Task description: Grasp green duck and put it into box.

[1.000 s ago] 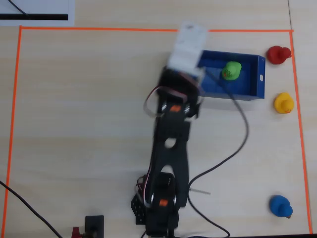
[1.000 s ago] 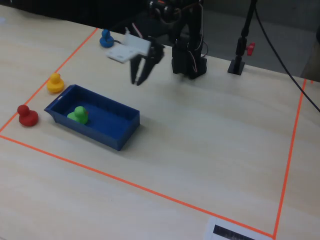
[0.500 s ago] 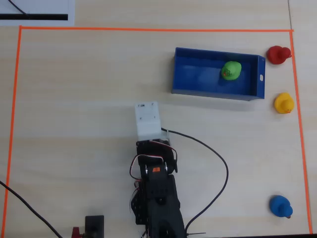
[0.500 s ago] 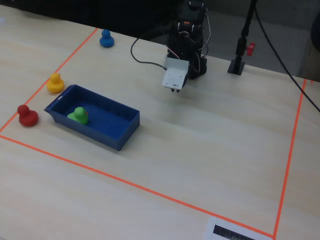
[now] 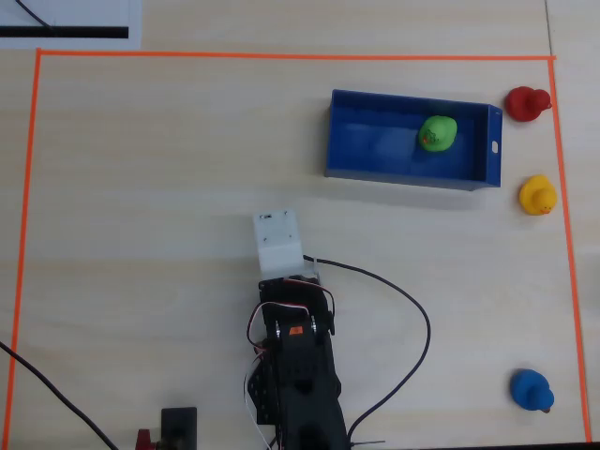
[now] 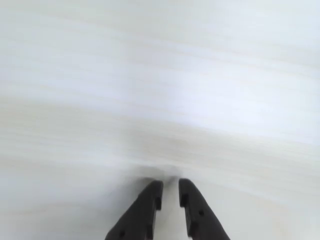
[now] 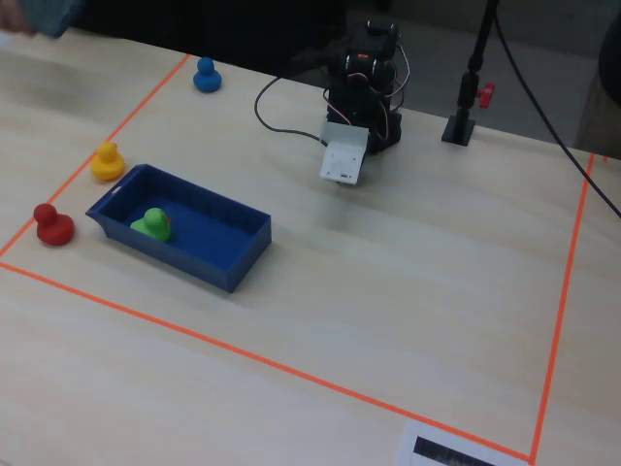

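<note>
**Inspector:** Report your own condition first, nearest item outward.

**Arm:** My gripper (image 6: 170, 184) hangs folded close in front of my base, pointing down at bare table (image 5: 150, 187). In the wrist view my two fingertips stand nearly together with only a thin slit between them, and nothing is held. I carry no load.

**Inspector:** And the task's things?

**Arm:** Farther out and to the right in the overhead view sits the box (image 5: 403, 176), well apart from me. The green duck (image 5: 437, 132) lies inside it, toward its right end, clear of the walls as far as I can judge. I consider the placement done.

**Inspector:** Remaining hazards?

**Arm:** Few. My cable (image 5: 412, 319) loops across the table at my right; a careless swing could drag it, though it lies short of the box. The yellow duck (image 5: 537, 195) and red duck (image 5: 527, 102) stand just beside the box's right end, the blue duck (image 5: 531, 390) nearer at right. Any renewed reach could nudge the box or take the wrong duck.
</note>
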`<state>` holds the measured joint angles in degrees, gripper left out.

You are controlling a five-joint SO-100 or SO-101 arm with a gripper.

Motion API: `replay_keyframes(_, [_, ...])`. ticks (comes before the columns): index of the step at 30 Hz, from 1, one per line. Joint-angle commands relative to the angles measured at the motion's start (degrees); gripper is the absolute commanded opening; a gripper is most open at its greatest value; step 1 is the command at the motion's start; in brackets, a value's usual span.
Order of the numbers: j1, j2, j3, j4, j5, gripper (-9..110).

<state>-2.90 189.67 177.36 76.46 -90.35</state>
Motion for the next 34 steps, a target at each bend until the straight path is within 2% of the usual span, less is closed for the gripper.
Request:
replay_keyframes(1, [0.97,0.0,0.79,0.7,-0.26,0])
replay_keyframes(12, [-0.26,0.0,0.88,0.7,-0.26,4])
replay_keyframes(34, [-0.18,0.0,0.88,0.7,-0.26,4])
